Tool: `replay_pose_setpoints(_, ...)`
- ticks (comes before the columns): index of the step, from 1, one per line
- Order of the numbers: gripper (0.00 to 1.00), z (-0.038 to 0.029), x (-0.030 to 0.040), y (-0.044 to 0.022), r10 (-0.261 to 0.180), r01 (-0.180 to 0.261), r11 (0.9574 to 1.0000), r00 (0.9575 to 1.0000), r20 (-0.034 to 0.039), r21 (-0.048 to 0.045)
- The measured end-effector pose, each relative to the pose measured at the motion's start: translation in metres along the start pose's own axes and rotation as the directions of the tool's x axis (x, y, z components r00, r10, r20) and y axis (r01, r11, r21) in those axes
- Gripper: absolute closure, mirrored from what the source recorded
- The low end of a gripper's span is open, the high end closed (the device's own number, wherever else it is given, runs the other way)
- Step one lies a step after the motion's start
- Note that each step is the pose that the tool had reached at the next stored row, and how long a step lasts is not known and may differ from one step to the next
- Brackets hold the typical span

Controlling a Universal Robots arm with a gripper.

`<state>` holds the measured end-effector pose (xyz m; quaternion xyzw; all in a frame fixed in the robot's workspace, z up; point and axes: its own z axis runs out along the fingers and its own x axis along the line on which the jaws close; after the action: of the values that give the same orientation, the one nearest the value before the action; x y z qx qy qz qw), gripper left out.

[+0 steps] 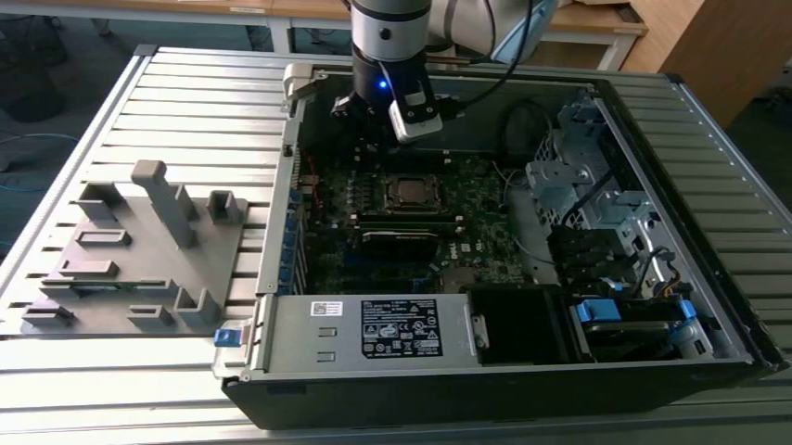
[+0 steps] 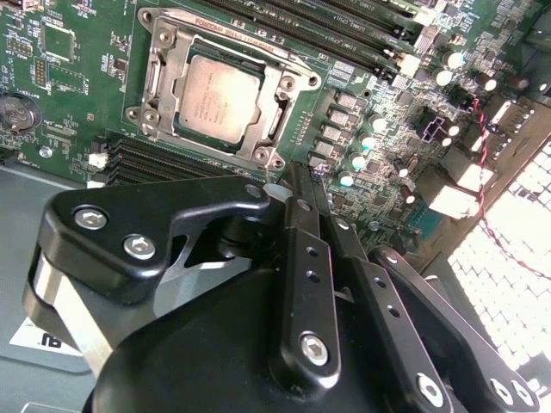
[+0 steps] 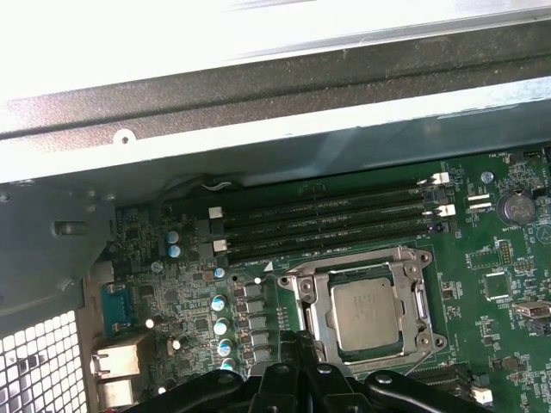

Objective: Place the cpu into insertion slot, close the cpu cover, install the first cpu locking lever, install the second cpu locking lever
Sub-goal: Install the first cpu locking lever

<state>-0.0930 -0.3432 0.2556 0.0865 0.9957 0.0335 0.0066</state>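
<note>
**Exterior view.** The arm [image 1: 389,37] came down over the far side of the open computer case [image 1: 495,389], which lay on a slatted table [image 1: 185,102]. The insertion slot [image 1: 385,192] sat about mid-board, on the near side of the arm's wrist. I saw the cpu [image 1: 407,193] as a pale square inside it. A grey fixture [image 1: 136,250] with upright posts stood on the table at the exterior view's left, just beside the case.

**Second wrist view.** The gripper [image 2: 301,172] had its two black fingers [image 2: 297,224] pressed together with nothing between them. The tips hung just beside one corner of the slot and were not touching the cpu. The cpu lay flat in the slot, silver top up. The cpu cover [image 2: 280,112] lay down around it, with the chip showing through its window. I could not tell whether the locking levers were latched. A row of capacitors [image 2: 357,159] stood close to the fingertips.

**First wrist view.** The view was the same from the other side. The fingertips met just beside the slot's corner, and the cpu sat level under the lowered cover. Long black memory slots [image 3: 327,215] ran along the far side of the slot, between it and the case wall.
</note>
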Motion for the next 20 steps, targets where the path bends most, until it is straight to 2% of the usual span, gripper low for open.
replay_pose_setpoints(11, 0.9, 0.0, 0.0001, 0.0, 0.0, 0.0, 1.0, 1.0, -0.0001, -0.0002)
replay_pose_setpoints(16, 0.9, 0.0, 0.0001, -0.0001, 0.0, 0.0, 0.9999, 1.0, -0.0028, -0.0156)
replay_pose_setpoints(20, 0.9, 0.0, 0.0001, -0.0001, 0.001, -0.001, 0.9994, 1.0, -0.0059, -0.0341)
